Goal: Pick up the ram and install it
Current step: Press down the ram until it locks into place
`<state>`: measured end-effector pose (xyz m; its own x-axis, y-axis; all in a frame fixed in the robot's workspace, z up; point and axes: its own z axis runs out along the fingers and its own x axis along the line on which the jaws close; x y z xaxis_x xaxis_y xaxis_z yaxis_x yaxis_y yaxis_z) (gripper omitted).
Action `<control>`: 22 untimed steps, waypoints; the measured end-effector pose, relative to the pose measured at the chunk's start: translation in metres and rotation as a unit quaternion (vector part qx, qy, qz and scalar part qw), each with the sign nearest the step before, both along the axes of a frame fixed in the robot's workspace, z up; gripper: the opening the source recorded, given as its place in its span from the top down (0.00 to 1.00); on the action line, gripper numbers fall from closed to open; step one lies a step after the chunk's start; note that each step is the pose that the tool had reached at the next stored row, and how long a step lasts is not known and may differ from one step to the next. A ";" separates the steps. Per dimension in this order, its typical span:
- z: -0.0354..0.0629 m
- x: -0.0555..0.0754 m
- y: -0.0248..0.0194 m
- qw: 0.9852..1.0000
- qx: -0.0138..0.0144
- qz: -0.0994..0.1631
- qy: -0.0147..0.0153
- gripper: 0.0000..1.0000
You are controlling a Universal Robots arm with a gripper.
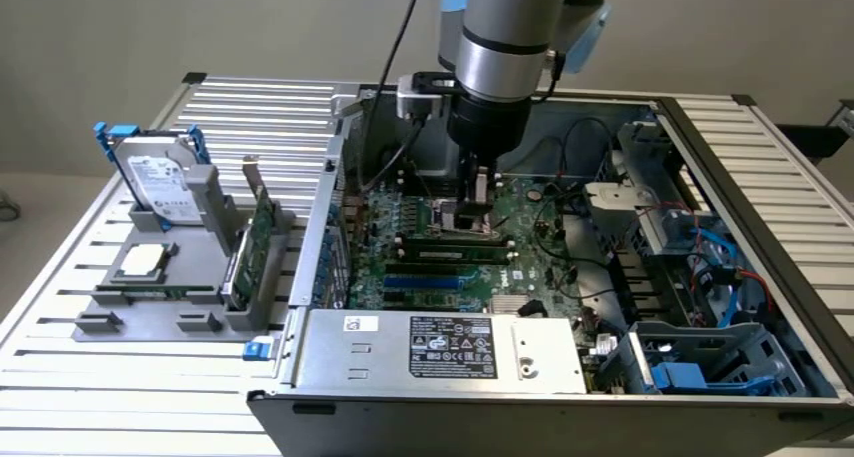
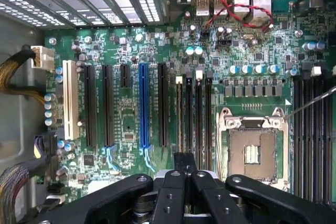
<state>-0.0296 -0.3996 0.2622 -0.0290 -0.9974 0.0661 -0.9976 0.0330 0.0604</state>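
Note:
My gripper (image 1: 475, 213) hangs straight down inside the open computer case, low over the motherboard (image 1: 534, 262) beside the empty processor socket (image 1: 461, 217). In the wrist view its black fingers (image 2: 184, 163) are pressed together over the row of black memory slots (image 2: 193, 119), with nothing visible between them. A long thin green strip that looks like the ram (image 1: 454, 241) stands on edge in the memory slots, just in front of the fingertips. Whether the fingertips touch it I cannot tell.
The case's metal walls (image 1: 314, 267) surround the board, with cables and drive bays (image 1: 707, 267) on the exterior view's right and the power supply (image 1: 441, 347) in front. Outside, a grey holder (image 1: 160, 287) carries a hard drive (image 1: 160, 182), a silver processor (image 1: 143, 262) and a green expansion card (image 1: 260, 247).

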 end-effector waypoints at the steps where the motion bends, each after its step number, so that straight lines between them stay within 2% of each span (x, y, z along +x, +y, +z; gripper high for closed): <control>1: 0.0011 0.002 -0.0003 1.000 0.000 0.000 0.001 0.89; 5: 0.0031 0.007 -0.0016 1.000 0.000 0.000 0.001 0.89; 8: 0.0031 0.007 -0.0018 1.000 0.000 0.000 0.000 0.89; 22: 0.0032 0.007 -0.0018 1.000 0.000 0.000 0.000 0.89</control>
<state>-0.0230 -0.4015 0.2653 -0.0292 -0.9974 0.0662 -0.9976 0.0332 0.0600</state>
